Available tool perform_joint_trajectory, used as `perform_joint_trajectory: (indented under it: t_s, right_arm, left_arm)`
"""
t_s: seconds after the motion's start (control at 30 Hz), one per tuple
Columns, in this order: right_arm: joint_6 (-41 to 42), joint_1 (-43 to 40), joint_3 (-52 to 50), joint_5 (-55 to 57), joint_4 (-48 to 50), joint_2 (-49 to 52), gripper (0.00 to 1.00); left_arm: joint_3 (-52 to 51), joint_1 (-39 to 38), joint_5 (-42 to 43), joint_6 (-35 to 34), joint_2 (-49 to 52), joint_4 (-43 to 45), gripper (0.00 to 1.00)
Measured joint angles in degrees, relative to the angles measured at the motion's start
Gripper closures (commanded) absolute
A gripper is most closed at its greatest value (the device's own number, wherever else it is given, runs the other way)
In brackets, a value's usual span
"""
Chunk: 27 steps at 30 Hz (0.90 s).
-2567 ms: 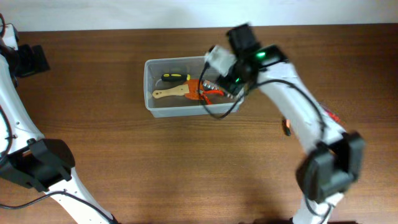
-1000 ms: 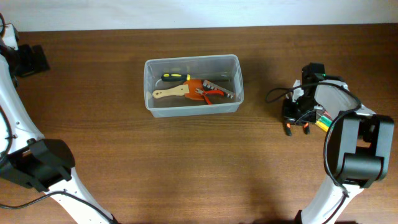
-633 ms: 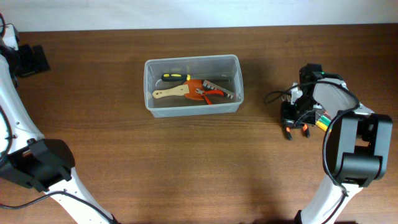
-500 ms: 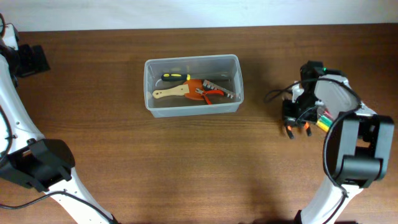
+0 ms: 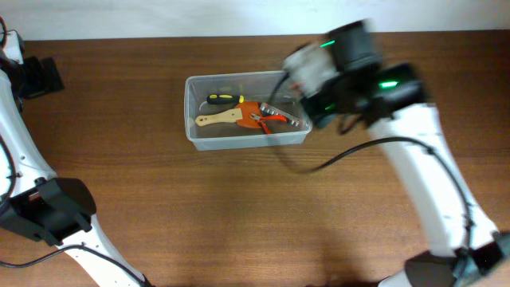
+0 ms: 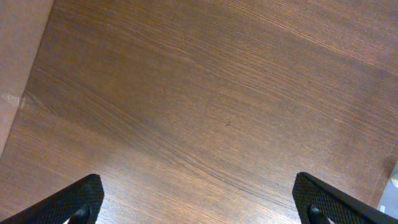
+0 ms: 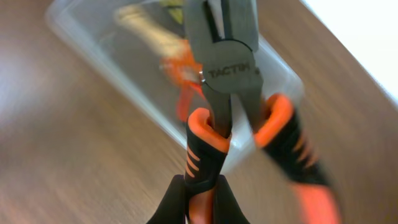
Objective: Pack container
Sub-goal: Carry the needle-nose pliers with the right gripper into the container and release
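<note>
surface: brown wooden table (image 5: 199,215) | resting on it: clear container (image 5: 239,142)

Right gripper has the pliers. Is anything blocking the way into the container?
Nothing visible blocks it. The pliers, clamped in the right gripper, are close to the container, whose top is open with no lid. A screwdriver and a brush already inside cover the middle of its floor.

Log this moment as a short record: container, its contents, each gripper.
container: clear tub, open top, on the table
contents: yellow-handled screwdriver, wooden-handled tool, orange-handled tool
right gripper: shut on one handle of the orange-and-black pliers, by the tub's right end; view blurred
left gripper: open, holding nothing, over bare wood
</note>
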Motion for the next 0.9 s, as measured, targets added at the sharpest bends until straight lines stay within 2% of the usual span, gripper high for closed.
perform_joint_trajectory:
  t_s: [0.13, 0.3, 0.57, 0.73, 0.77, 0.83, 0.9]
  right_arm:
    - [-15.06, 7.54, -0.46, -0.52, 4.76, 5.77, 0.96]
    - [-23.74, 9.07, -0.70, -0.48, 14.99, 13.27, 0.96]
    - [-26.99, 8.00, -0.70, -0.35, 24.83, 23.87, 0.96]
    - [-26.95, 8.00, -0.76, -1.77, 26.53, 28.22, 0.96]
    - [-26.71, 8.00, -0.76, -2.21, 26.69, 28.72, 0.90]
    - [-25.62, 8.00, -0.76, -2.97, 26.93, 29.27, 0.71]
    - [-24.17, 8.00, -0.76, -3.69, 27.10, 29.31, 0.65]
  left_arm:
    - [0.00, 0.00, 0.00, 0.00, 0.00, 0.00, 0.01]
    - [0.00, 0.00, -0.02, 0.00, 0.00, 0.02, 0.01]
    - [0.00, 0.00, -0.02, 0.00, 0.00, 0.00, 0.01]
    - [0.00, 0.00, -0.02, 0.00, 0.00, 0.02, 0.01]
    - [0.00, 0.00, 0.00, 0.00, 0.00, 0.00, 0.01]
    - [0.00, 0.00, 0.00, 0.00, 0.00, 0.00, 0.01]
    - [0.00, 0.00, -0.02, -0.02, 0.00, 0.00, 0.01]
